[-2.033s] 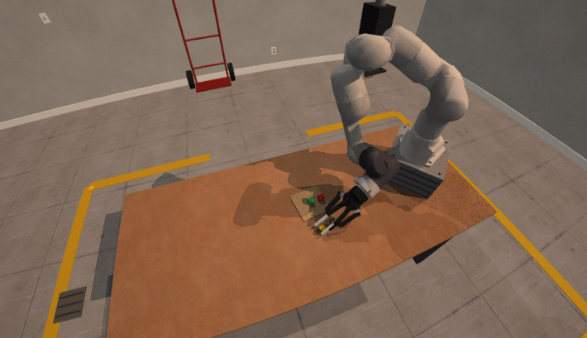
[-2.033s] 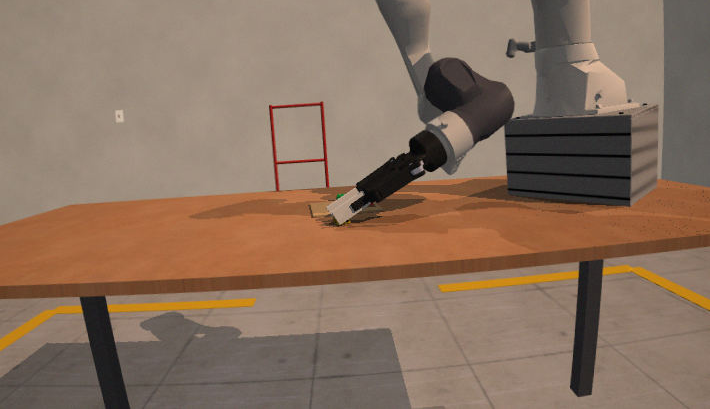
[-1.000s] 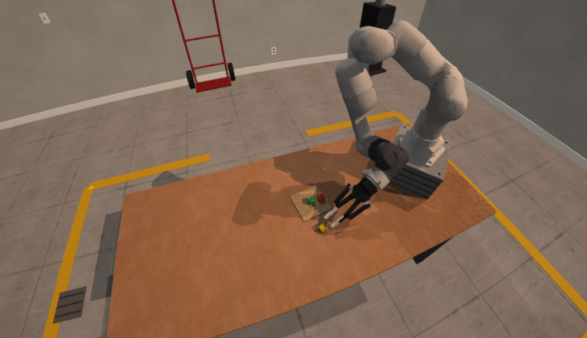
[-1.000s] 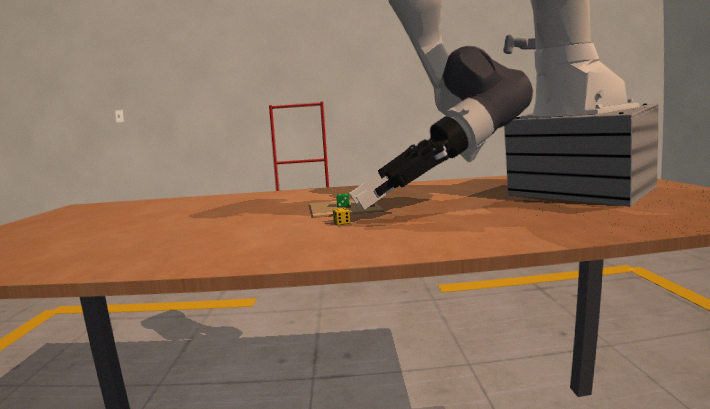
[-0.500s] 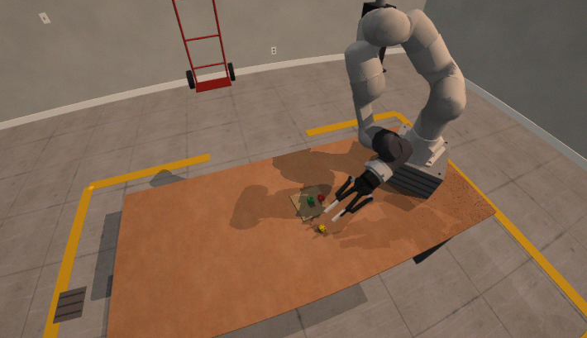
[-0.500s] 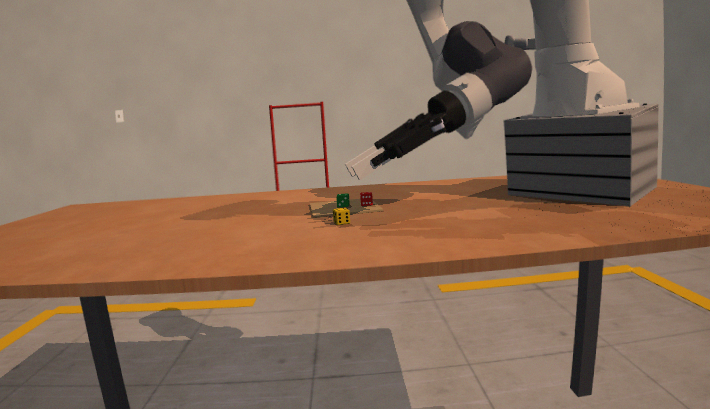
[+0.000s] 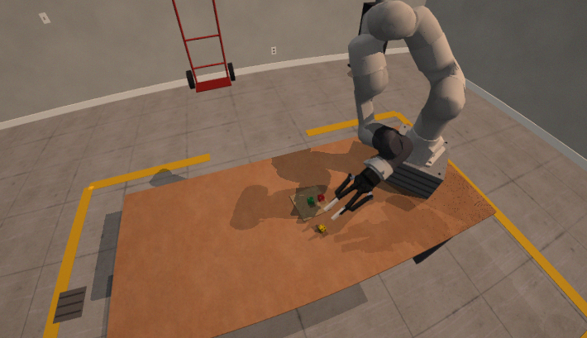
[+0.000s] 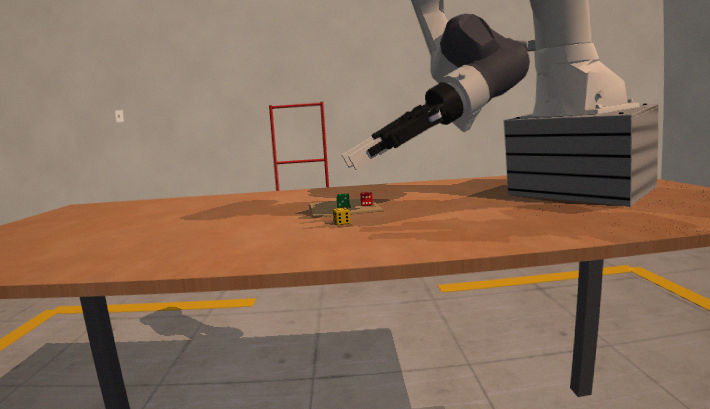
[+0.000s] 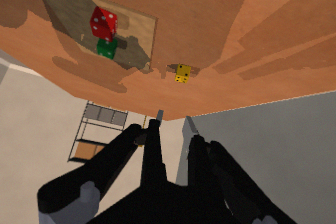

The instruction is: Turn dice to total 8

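The yellow die lies on the bare table just off the mat's near edge; its side toward the exterior camera shows six pips. The green die and the red die sit close together on the flat tan mat. The top numbers are too small to read surely. My gripper is partly open and empty, tilted, above the table near the dice, touching none.
The wooden table carries the mat and dice. The arm's grey base block stands at its right end. A red hand truck stands behind the table, away from the arm.
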Robot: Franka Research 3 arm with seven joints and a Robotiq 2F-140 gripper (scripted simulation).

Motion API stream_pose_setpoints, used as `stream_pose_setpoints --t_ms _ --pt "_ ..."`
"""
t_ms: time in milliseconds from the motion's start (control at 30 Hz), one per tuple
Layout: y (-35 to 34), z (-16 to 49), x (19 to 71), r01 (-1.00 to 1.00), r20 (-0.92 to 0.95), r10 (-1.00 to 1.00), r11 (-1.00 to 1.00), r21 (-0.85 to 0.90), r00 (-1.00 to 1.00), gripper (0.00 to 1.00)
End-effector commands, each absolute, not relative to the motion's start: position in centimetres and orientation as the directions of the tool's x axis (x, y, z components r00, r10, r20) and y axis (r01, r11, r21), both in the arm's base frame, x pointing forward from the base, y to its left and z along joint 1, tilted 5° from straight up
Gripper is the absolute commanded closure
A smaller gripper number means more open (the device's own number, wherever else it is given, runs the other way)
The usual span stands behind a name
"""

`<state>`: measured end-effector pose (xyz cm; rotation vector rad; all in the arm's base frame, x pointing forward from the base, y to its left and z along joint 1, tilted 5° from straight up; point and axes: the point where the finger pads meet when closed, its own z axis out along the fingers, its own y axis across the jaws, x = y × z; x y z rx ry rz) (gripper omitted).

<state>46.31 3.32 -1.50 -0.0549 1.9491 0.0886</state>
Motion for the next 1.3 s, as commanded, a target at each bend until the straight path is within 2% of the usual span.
stream_pose_setpoints --t_ms 0,67,267,533,1267 --pt "3.3 0.4 47.6 -0.087 -0.942 0.053 0.992 0.086 -0.330 0.75" --pt "3.3 0.4 47.6 -0.087 -0.942 0.053 0.992 0.086 -0.330 0.75" --pt "3.2 7.9 51.7 -0.172 -0.971 0.156 0.967 0.187 -0.179 0.75" --pt "3.5 13.5 53.6 -0.276 -0.971 0.218 0.932 0.237 -0.096 0.75" --pt "5.6 23.4 54.6 -0.560 -0.962 0.256 0.785 0.265 -0.097 0.75"
